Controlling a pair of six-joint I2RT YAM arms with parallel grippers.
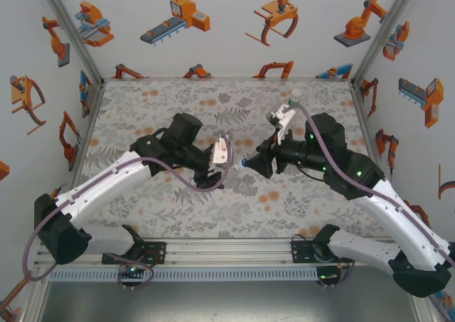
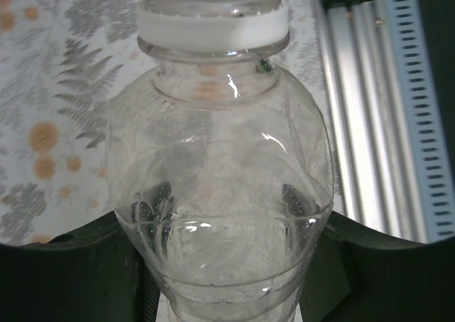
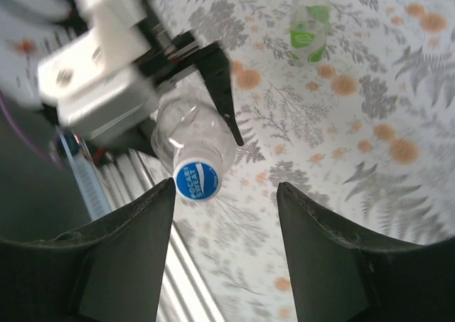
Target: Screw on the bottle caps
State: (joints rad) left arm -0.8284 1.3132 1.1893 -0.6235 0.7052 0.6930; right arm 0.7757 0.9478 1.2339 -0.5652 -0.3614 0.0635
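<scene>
- Clamped on the clear bottle (image 2: 220,187) with the left gripper (image 1: 222,158), dark fingers (image 2: 71,279) pressing its lower body from both sides.
- Holding that bottle up off the table (image 1: 178,208), tipped on its side, neck end aimed at the right gripper (image 3: 225,190).
- Seated on the neck of the clear bottle: blue cap (image 3: 197,181), printed top facing the right wrist camera, white neck ring (image 2: 213,27) just behind it.
- Right gripper just off the capped end of the clear bottle, jaws apart, gripping nothing.
- Blue cap close beside one right fingertip (image 3: 160,194), well clear of the other; cannot tell whether touching the near one.
- Standing upright on the table well beyond the clear bottle, toward the far right corner: bottle with green band (image 3: 311,25), apart from both grippers.
- Behind the clear bottle in the left wrist view: aluminium rail (image 2: 355,123) along the table edge.
</scene>
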